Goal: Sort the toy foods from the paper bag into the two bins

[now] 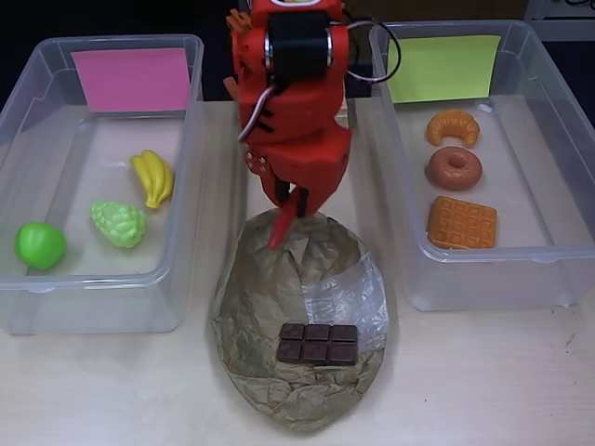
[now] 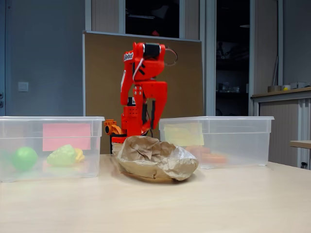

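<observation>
— Hanging over the far end of the paper bag point(image 1: 297, 325), my claw point(image 1: 287, 216) looks nearly clenched on a thin red item.
— And the chocolate bar point(image 1: 318, 344)?
— Overhead, at six o'clock from my claw, on the bag, long axis three-to-nine.

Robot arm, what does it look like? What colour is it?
The arm is bright orange-red plastic, built of blocky printed parts. A black motor sits near its top, with thin black and white cables looping beside it. The end effector has two pointed red fingers. White lettering marks the upper part in the fixed view.
</observation>
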`<state>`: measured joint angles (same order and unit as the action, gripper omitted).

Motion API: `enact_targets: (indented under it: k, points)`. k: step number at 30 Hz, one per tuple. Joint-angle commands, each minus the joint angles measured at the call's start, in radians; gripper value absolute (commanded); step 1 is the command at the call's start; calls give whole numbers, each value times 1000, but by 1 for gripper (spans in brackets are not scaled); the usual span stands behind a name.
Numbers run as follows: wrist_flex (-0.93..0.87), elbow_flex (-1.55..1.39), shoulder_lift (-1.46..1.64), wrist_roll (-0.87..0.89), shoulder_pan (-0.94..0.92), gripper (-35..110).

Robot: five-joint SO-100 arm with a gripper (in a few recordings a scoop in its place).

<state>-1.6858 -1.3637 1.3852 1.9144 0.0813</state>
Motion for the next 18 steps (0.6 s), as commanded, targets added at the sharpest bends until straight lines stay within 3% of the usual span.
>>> enact_targets:
  k: [1, 8, 18]
  points:
    - [-150, 86, 126, -64, -31, 1]
    - [-149, -74, 368, -212, -207, 3]
    - [-58, -183, 485, -549, -647, 2]
